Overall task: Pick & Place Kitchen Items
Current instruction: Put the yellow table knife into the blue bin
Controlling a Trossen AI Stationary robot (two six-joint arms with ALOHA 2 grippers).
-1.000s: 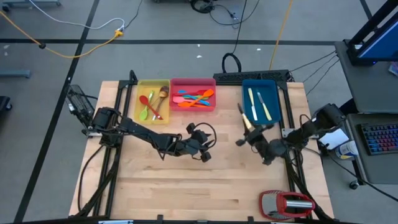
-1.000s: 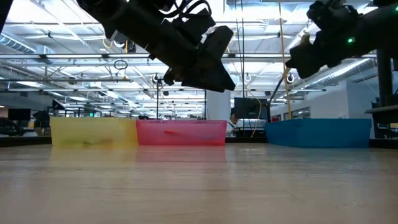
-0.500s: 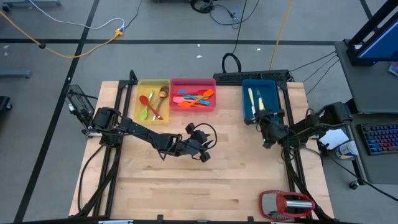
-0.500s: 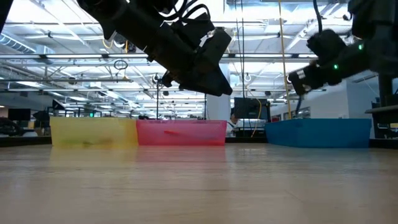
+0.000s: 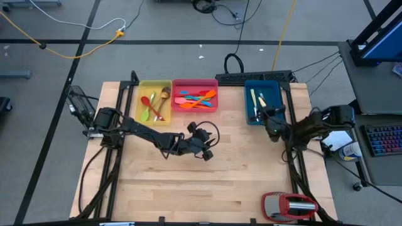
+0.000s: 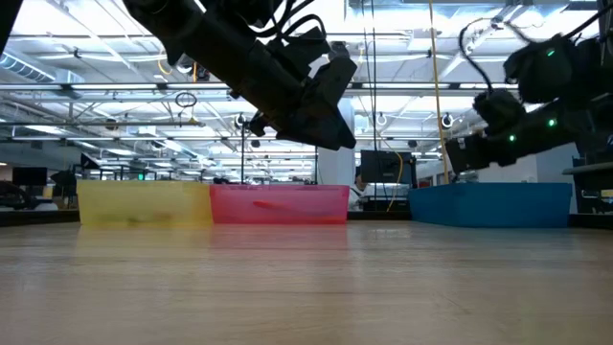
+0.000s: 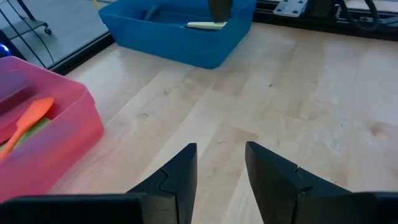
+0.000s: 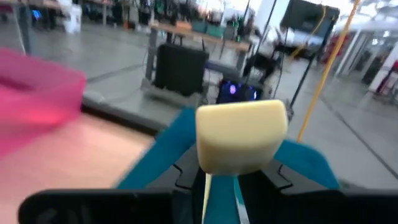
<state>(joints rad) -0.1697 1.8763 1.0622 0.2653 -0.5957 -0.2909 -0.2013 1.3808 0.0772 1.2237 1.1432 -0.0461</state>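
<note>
Sorting looks nearly done: spoons (image 5: 152, 104) lie in the yellow tray (image 5: 142, 87), spatulas (image 5: 196, 98) in the pink tray (image 5: 195, 82), while my right gripper (image 5: 271, 120) pinches a cream-handled knife (image 8: 241, 137) over the blue tray (image 5: 248, 100); my left gripper (image 7: 221, 165), slightly parted, holds nothing mid-table.

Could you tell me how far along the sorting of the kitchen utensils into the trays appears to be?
Nearly done. Spoons lie in the yellow rectangular tray, coloured spatulas in the pink tray, and two cream-handled knives in the blue tray. In hand: the right gripper, at that tray's near end, grips another cream-handled knife. The left gripper hovers open mid-table. No loose utensils remain on the wooden table.
</note>
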